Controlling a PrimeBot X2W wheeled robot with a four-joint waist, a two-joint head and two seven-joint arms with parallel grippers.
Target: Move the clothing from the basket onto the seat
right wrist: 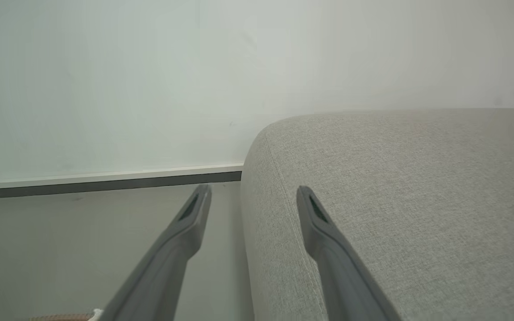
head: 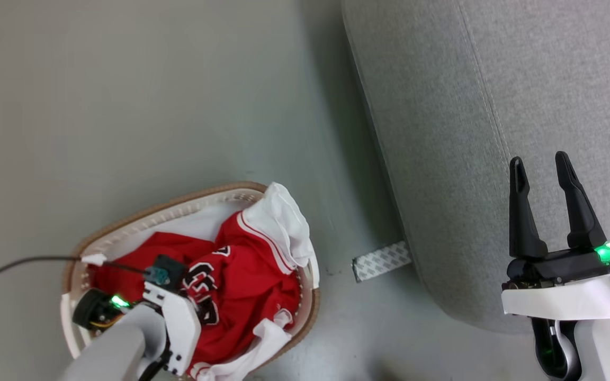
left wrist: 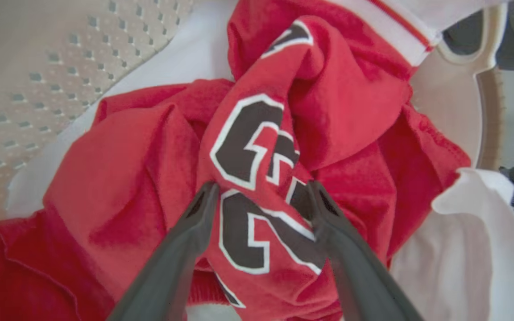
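Note:
The white basket (head: 178, 203) with a brown rim stands on the floor at the lower left, its perforated wall (left wrist: 38, 67) close in the left wrist view. Crumpled red clothing (head: 252, 275) fills it. My left arm (head: 172, 317) reaches down into the basket. My left gripper (left wrist: 261, 191) is open, its fingers on either side of a raised fold of the red clothing (left wrist: 328, 111) with black-and-white numerals. My right gripper (head: 539, 159) hovers open over the near edge of the grey seat (head: 442, 106), nothing between its fingers (right wrist: 194, 218). The seat (right wrist: 417, 200) lies under its right finger.
White fabric (head: 284, 217) drapes over the basket's far rim and shows again at its near end (left wrist: 462, 249). A black cable (head: 19, 262) runs through the air to the camera on my left gripper. A patterned strip (head: 382, 260) lies by the seat's base. A wall with a baseboard (right wrist: 105, 180) stands behind.

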